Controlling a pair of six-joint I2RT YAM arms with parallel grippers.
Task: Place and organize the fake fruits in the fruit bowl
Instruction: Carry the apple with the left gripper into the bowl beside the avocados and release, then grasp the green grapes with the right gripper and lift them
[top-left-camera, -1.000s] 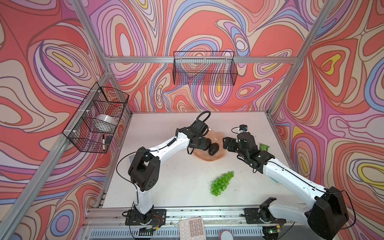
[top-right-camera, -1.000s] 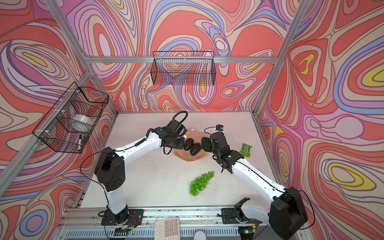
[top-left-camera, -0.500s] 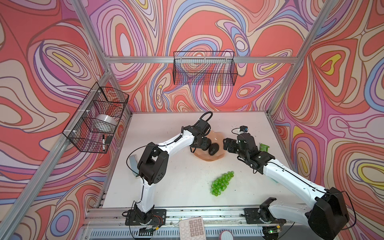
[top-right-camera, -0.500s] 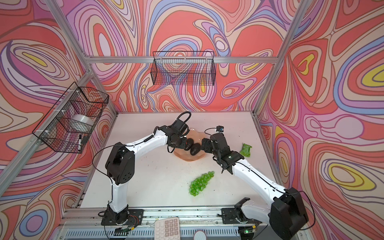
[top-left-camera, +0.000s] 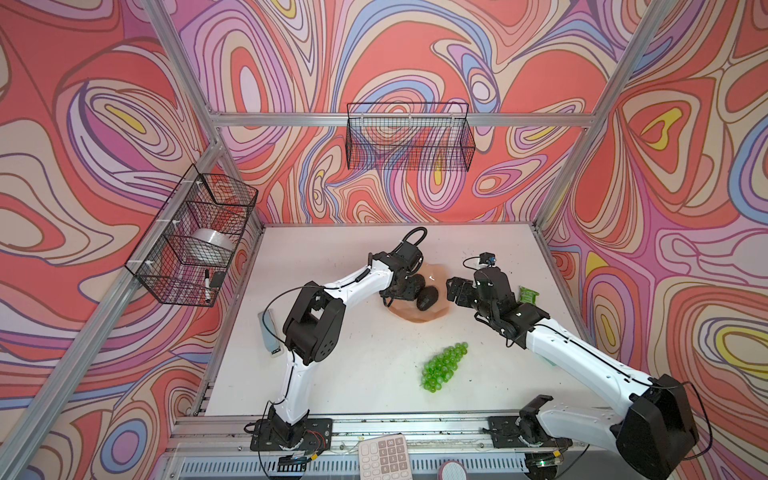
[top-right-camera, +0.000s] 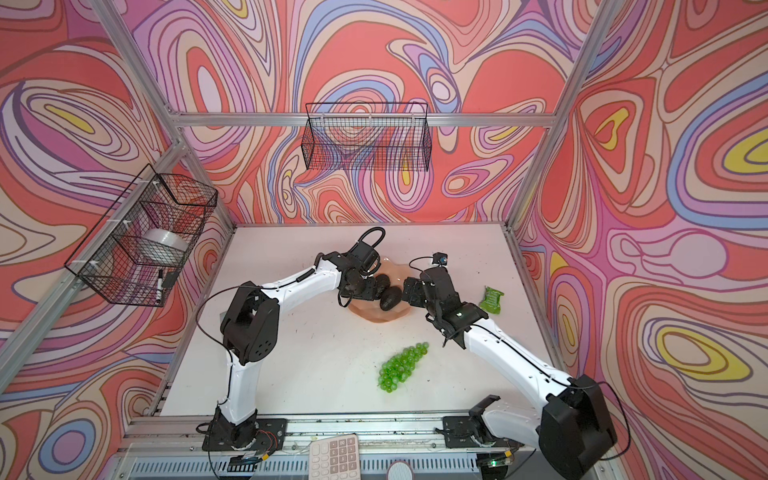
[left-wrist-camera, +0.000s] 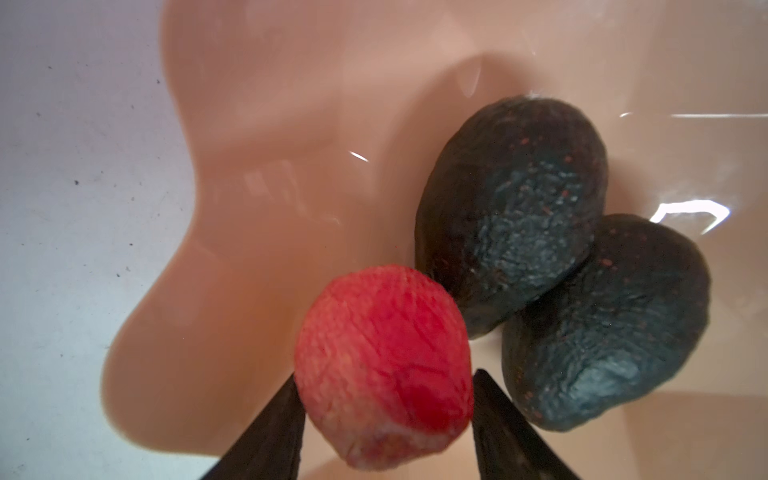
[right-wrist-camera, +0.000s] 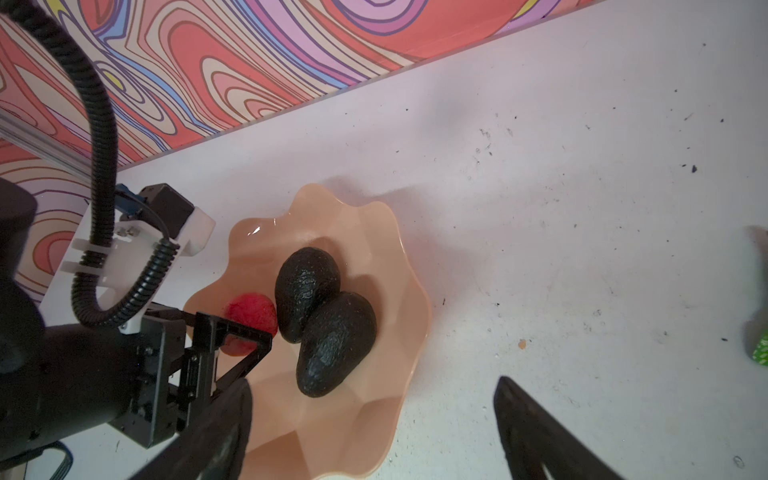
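Table: white top with dark specks and scuffs, filling the lower middle of both top views.
Centre, just right of the middle: peach-pink fruit bowl with a scalloped rim, sitting on the table.
Lower centre-right: bunch of green grapes lying loose on the bare top, well apart from the bowl.
Right of the bowl: small shiny green foil packet, near the table's right edge.
Left edge: flat grey bar, lying lengthwise along the edge; what it is cannot be told.
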